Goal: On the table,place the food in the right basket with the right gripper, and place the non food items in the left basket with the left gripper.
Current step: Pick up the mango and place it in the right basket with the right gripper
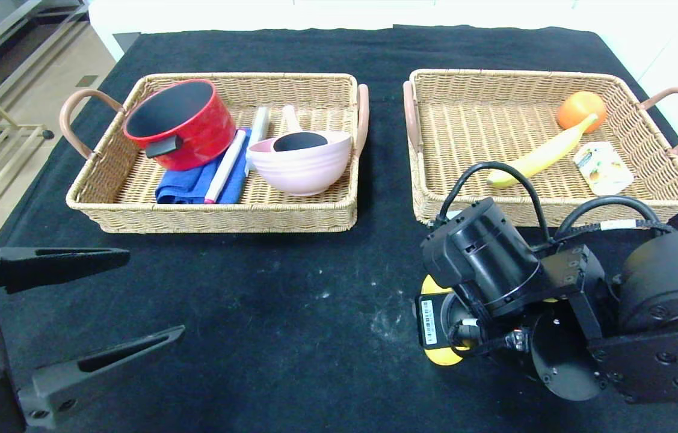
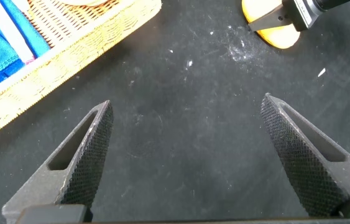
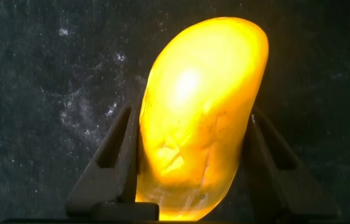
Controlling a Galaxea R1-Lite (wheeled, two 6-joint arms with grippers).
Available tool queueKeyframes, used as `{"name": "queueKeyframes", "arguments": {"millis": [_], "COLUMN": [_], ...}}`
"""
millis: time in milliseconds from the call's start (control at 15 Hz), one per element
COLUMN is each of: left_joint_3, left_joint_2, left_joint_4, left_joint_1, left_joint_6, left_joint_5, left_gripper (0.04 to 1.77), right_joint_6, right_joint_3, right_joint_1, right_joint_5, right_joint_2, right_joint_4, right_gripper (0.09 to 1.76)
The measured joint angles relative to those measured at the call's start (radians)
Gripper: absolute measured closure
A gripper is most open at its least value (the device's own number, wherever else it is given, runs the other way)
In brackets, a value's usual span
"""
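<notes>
A plump yellow mango (image 3: 202, 112) lies on the black table (image 1: 290, 300) in front of the right basket (image 1: 555, 211). My right gripper (image 3: 192, 109) is down over it, and its two fingers press the fruit's sides. In the head view the wrist hides most of the mango (image 1: 442, 358). An orange (image 1: 581, 110), a banana (image 1: 540, 157) and a small drink carton (image 1: 603, 168) lie in the right basket. The left basket (image 1: 218, 219) holds a red pot (image 1: 179, 123), a pink bowl (image 1: 302, 162) with a small saucepan (image 1: 299, 141) in it, and a slim white case (image 1: 258, 129). My left gripper (image 1: 155, 293) hovers open at the near left, holding nothing.
A blue cloth (image 1: 185, 183) and a white pen with a pink tip (image 1: 224, 165) also lie in the left basket. The two baskets stand side by side with a narrow gap of table between them. The right arm's cables loop over the right basket's front wall.
</notes>
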Motion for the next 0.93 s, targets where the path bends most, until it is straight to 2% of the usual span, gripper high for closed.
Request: {"name": "queueKeyframes", "arguments": {"millis": [600,933], "left_joint_3": [0.001,0.003], "left_joint_2": [0.001,0.003], "left_joint_4": [0.0,0.0], "left_joint_1": [0.0,0.0], "left_joint_6": [0.0,0.0], "left_joint_5": [0.0,0.0], "left_gripper": [0.09,0.09], "right_joint_6": [-0.015,-0.149], "right_joint_3": [0.003,-0.006], "right_joint_1": [0.005,0.001], "right_joint_5": [0.023,0.051], "right_joint_2": [-0.04,-0.141], "right_joint_4": [-0.001,-0.016], "right_gripper": [0.86,0.87]}}
